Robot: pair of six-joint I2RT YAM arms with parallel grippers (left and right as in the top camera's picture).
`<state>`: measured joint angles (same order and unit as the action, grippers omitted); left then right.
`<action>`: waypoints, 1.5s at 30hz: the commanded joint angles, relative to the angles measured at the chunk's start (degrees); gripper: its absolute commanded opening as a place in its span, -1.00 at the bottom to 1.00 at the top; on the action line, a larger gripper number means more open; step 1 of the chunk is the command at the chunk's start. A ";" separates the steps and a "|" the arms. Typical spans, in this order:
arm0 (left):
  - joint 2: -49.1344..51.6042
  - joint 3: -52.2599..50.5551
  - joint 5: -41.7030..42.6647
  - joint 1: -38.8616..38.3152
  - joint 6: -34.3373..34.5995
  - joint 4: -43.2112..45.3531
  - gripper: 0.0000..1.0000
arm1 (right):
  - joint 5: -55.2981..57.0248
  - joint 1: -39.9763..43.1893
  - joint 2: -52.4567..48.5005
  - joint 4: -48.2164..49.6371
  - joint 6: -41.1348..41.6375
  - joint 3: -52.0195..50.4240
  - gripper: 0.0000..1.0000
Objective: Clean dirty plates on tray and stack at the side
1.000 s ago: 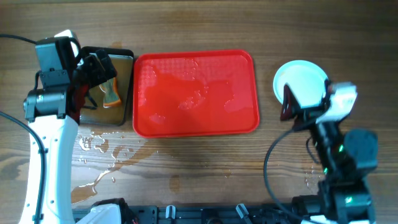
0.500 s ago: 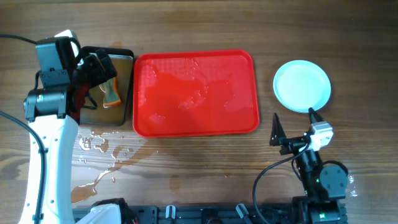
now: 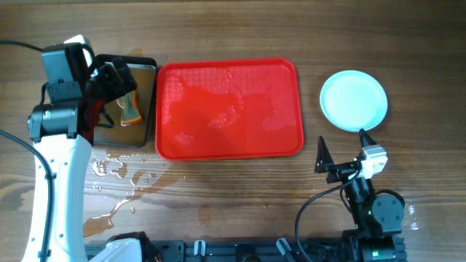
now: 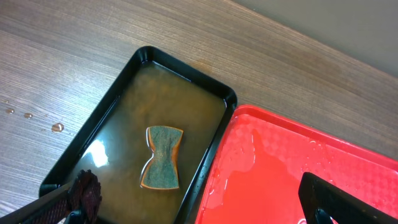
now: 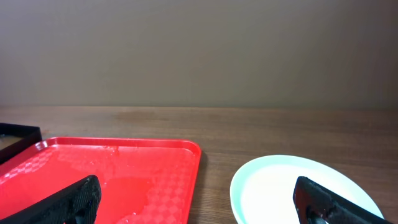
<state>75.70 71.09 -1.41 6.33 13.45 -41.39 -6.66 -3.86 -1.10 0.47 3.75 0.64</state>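
The red tray (image 3: 229,109) lies wet at the table's middle with no plate on it; it also shows in the left wrist view (image 4: 292,168) and the right wrist view (image 5: 112,171). White plates with pale blue rims (image 3: 354,100) sit as one round shape to the right of the tray, also in the right wrist view (image 5: 292,190); how many are stacked cannot be told. My right gripper (image 3: 342,149) is open and empty, in front of the plates. My left gripper (image 3: 116,87) is open and empty over the black pan.
A black pan (image 3: 125,102) of brownish liquid with an orange-edged green sponge (image 4: 161,157) lies left of the tray. Water is spilled on the wooden table (image 3: 116,182) in front of the pan.
My right arm has drawn back from the plates toward the table's front edge, leaving them in place. The left arm has not moved.
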 commanded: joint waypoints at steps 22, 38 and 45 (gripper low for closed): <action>-2.14 0.17 0.68 -0.33 0.52 -0.68 1.00 | -1.05 0.17 0.83 0.11 -0.35 -0.35 0.99; -44.48 -40.26 1.64 -0.48 0.57 29.79 1.00 | -1.05 0.17 0.83 0.11 -0.35 -0.35 0.99; -64.11 -61.77 1.57 -2.03 0.76 42.21 1.00 | -1.05 0.17 0.83 0.11 -0.35 -0.35 0.99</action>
<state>19.18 16.10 -0.69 5.45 13.91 -1.54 -6.66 -3.86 -0.99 0.45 3.75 0.45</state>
